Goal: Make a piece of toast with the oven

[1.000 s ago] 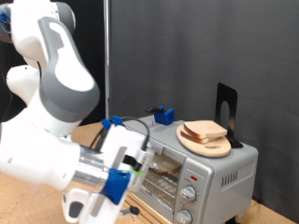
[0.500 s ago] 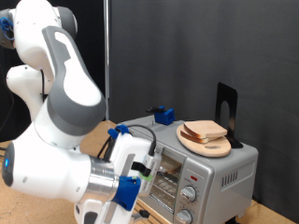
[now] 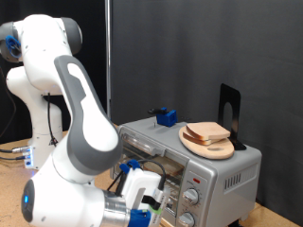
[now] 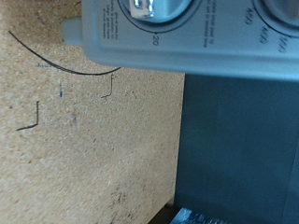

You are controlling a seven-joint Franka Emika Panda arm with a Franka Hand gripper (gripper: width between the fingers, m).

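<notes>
Since a second ago the white arm has sunk low before the boxy silver toaster oven point(image 3: 194, 165), its gripper point(image 3: 142, 210) near the knobs; likely the dial-setting step, needing a fingertip grasp. Pale bread slice point(image 3: 208, 132) sits on the round wooden board point(image 3: 207, 145) atop the oven. Jaws hidden; I cannot tell their state.

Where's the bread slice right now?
In the exterior view's right half, the pale bread slice lies on the round wooden board atop the silver toaster oven, beside a black stand.
</notes>
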